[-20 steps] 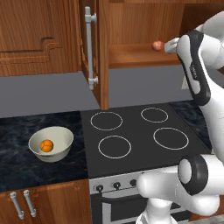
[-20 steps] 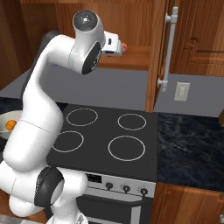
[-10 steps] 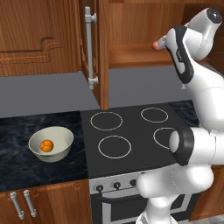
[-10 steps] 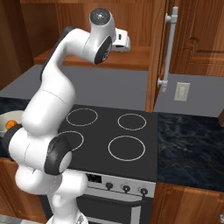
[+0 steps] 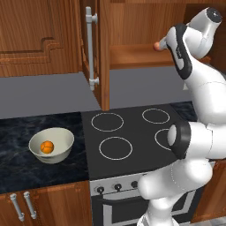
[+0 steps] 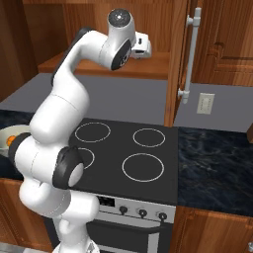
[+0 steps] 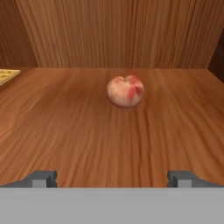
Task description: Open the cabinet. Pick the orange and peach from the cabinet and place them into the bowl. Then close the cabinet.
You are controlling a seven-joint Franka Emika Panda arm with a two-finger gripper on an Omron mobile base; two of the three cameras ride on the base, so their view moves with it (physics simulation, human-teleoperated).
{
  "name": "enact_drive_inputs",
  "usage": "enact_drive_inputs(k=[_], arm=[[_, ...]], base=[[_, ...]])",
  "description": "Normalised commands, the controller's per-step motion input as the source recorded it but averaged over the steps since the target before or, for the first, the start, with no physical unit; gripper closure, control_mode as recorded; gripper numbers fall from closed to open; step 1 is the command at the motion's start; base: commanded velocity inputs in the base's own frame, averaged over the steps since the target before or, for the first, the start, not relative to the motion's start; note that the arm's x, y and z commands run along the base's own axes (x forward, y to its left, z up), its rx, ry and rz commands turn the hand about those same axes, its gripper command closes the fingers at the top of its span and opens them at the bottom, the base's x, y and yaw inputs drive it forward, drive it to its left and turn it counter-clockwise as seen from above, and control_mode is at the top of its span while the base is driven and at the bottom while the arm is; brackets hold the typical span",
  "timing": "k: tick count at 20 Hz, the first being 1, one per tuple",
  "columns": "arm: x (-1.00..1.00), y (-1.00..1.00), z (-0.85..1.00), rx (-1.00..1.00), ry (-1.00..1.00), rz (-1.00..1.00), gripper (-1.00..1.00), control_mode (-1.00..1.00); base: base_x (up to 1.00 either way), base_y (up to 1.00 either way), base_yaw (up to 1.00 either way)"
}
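- The peach (image 7: 125,91) was seen resting on the shelf (image 7: 87,131) inside the cabinet (image 5: 132,26), roughly centred ahead of the gripper (image 7: 112,178) and well clear of its tips.
- In the left base view the peach (image 5: 156,46) was glimpsed toward the back of the shelf, just beside the wrist.
- The fingers (image 7: 41,178) were spread wide, with nothing held between them.
- A yellowish object (image 7: 8,76) was noted at the shelf's left edge in the hand view; what it was could not be told.
- The cabinet door (image 5: 92,48) was found swung open, its bar handle (image 5: 91,46) facing out.
- The orange (image 5: 47,147) was seen lying in the bowl (image 5: 62,136), which was set on the dark counter (image 5: 26,170) left of the stove (image 5: 128,137).
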Motion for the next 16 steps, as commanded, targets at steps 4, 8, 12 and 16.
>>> enact_drive_inputs(k=[4, 8, 12, 16], arm=[[0.15, 0.0, 0.0, 0.0, 0.0, 0.0, -1.0, -1.0], [0.3, 0.0, 0.0, 0.0, 0.0, -0.02, -1.0, -1.0], [0.39, 0.0, -0.03, 0.0, 0.0, -0.03, -1.0, -1.0], [0.49, 0.0, -0.07, 0.0, 0.0, -0.04, -1.0, -1.0]], base=[[0.0, 0.0, 0.0], [0.0, 0.0, 0.0], [0.0, 0.0, 0.0], [0.0, 0.0, 0.0]])
